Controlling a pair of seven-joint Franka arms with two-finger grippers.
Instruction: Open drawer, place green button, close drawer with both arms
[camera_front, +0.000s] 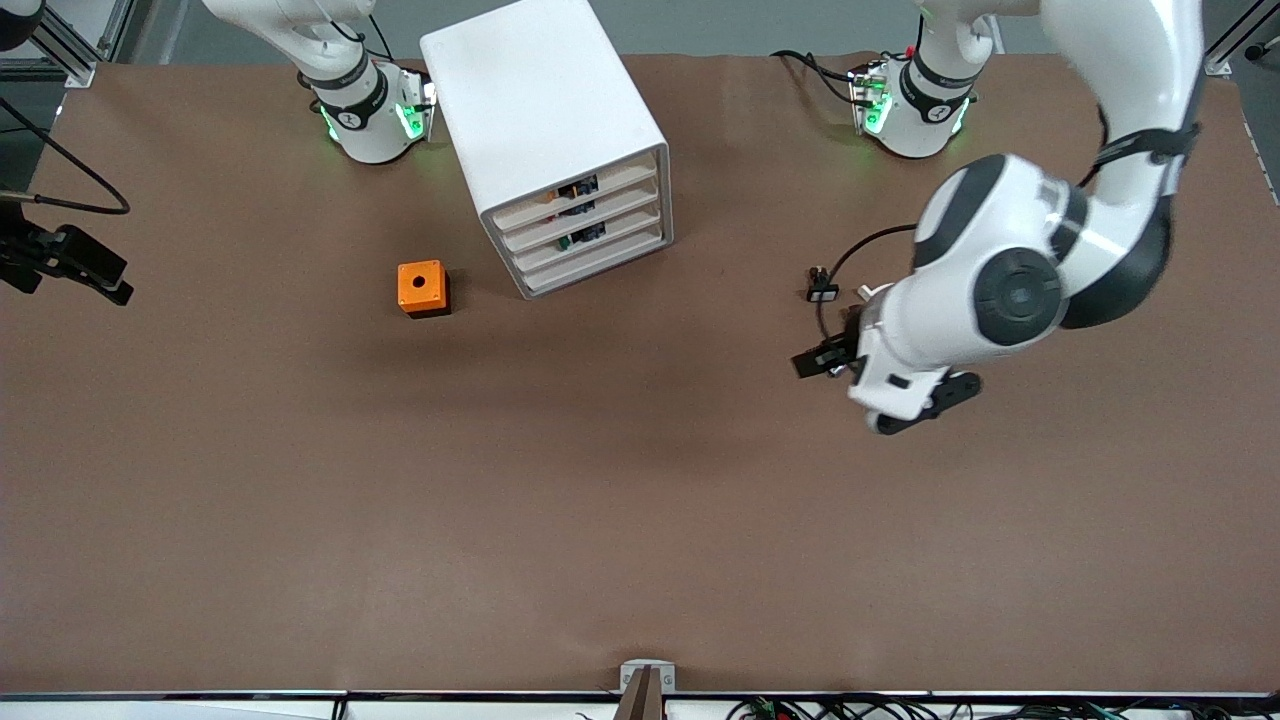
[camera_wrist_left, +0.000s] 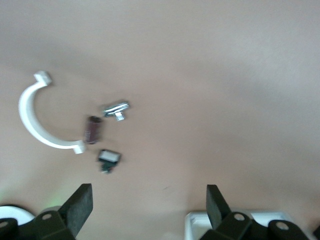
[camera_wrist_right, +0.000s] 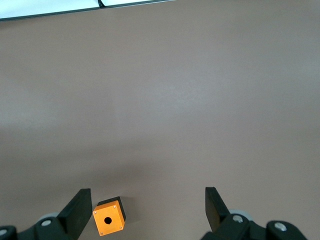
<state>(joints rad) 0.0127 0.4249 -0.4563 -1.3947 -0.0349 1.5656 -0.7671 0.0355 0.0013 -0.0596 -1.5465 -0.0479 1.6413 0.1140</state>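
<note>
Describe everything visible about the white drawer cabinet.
The cabinet is a tall white box with rounded edges, plastic by the look of it, standing upright on the brown table between the two arm bases and turned at an angle to the table's edges. Its front carries four shallow white drawers stacked one above another, all pushed in; small dark and coloured parts show in the slots above them. The orange cube with a hole sits apart from it, toward the right arm's end. No gripper touches it.

White cabinet's third drawer (camera_front: 597, 243) shut, green-capped button (camera_front: 566, 241) seen inside
</note>
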